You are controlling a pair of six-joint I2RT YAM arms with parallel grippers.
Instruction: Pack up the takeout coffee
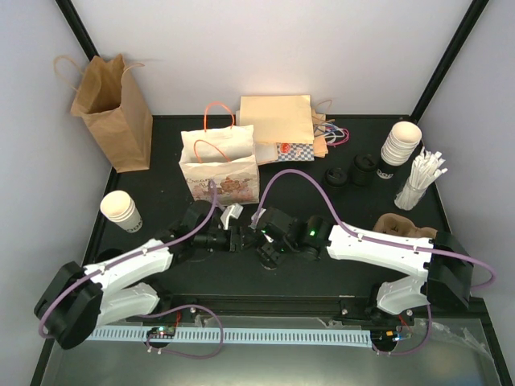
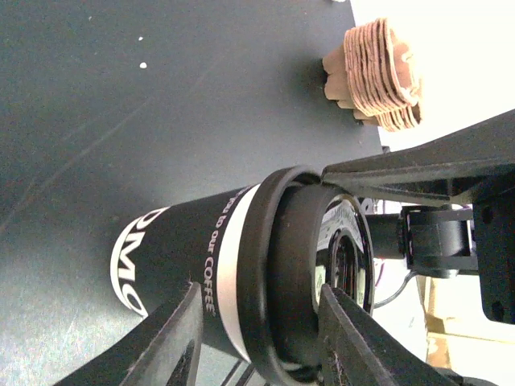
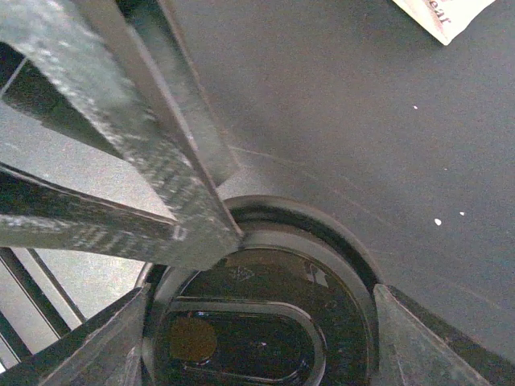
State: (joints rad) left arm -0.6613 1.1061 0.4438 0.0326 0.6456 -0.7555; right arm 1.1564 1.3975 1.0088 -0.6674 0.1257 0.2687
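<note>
The cup (image 2: 185,273) is not packed yet: it is at the middle of the top view, below the flowered bag (image 1: 219,173). The right hand (image 3: 261,288) pinches its lid (image 3: 241,346); the left hand (image 2: 261,288) straddles it, whether it grips I cannot tell. Bagging is all left to do.

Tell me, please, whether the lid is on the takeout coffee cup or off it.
On. In the left wrist view the black lid sits snugly round the rim of the takeout coffee cup.
</note>
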